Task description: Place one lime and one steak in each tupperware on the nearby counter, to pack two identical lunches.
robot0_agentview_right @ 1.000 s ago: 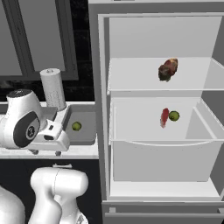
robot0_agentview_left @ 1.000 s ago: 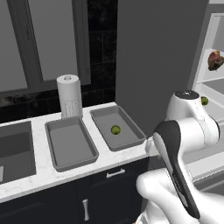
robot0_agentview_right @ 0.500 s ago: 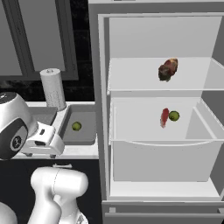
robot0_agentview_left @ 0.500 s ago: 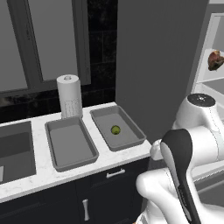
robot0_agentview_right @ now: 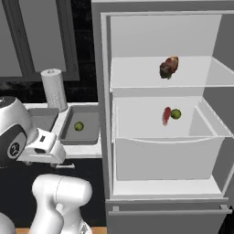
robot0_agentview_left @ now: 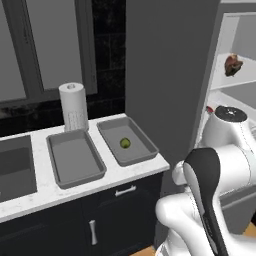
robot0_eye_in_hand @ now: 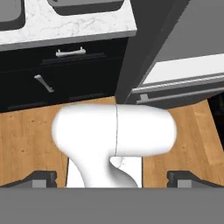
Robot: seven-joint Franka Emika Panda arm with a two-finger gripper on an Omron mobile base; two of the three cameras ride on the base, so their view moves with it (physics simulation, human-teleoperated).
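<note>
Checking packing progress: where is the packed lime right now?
The lime lies in the tupperware nearest the fridge, right of the empty tupperware, in the left base view.

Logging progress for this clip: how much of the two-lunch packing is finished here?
Done: one small green lime lies in the right grey rectangular tupperware on the white marbled counter. In hand: nothing; the claw is open and empty, pointing at the wooden floor. Left: the left grey tupperware holds nothing, and the second green lime, the red steak beside it and the brown steak sit in the open fridge.
</note>
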